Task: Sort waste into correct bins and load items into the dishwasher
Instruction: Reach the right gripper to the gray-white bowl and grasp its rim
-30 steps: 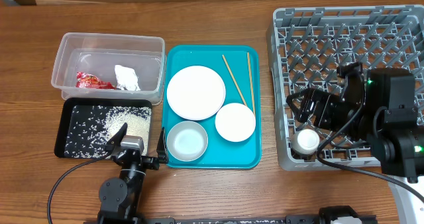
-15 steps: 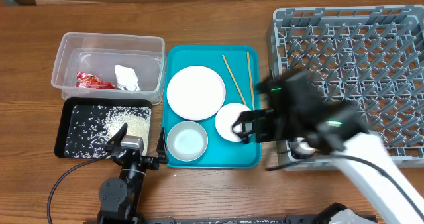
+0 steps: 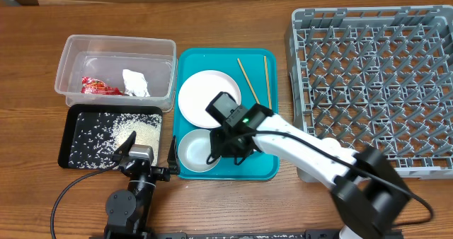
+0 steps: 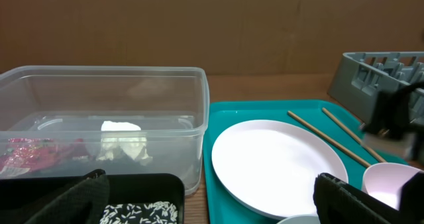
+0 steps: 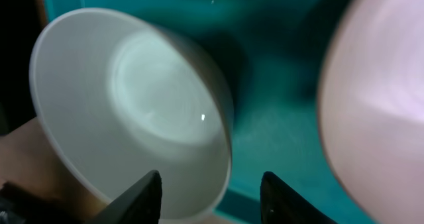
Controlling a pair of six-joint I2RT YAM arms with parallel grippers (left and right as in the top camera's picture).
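Note:
My right gripper hangs low over the teal tray, its open jaws astride the right rim of a small white bowl, which is also in the overhead view. A second small white dish lies just to the right, hidden under the arm from above. The large plate and two chopsticks lie further back on the tray. The grey dish rack stands at the right. My left gripper rests open near the front edge, by the black tray of rice.
The clear tub at the back left holds a red wrapper and a white tissue. The teal tray sits between the bins and the rack. My right arm stretches across the tray's front right corner.
My right arm has swung left from the dish rack's front corner to the teal tray, down by the small bowl, and its jaws have narrowed. The left arm has not moved.

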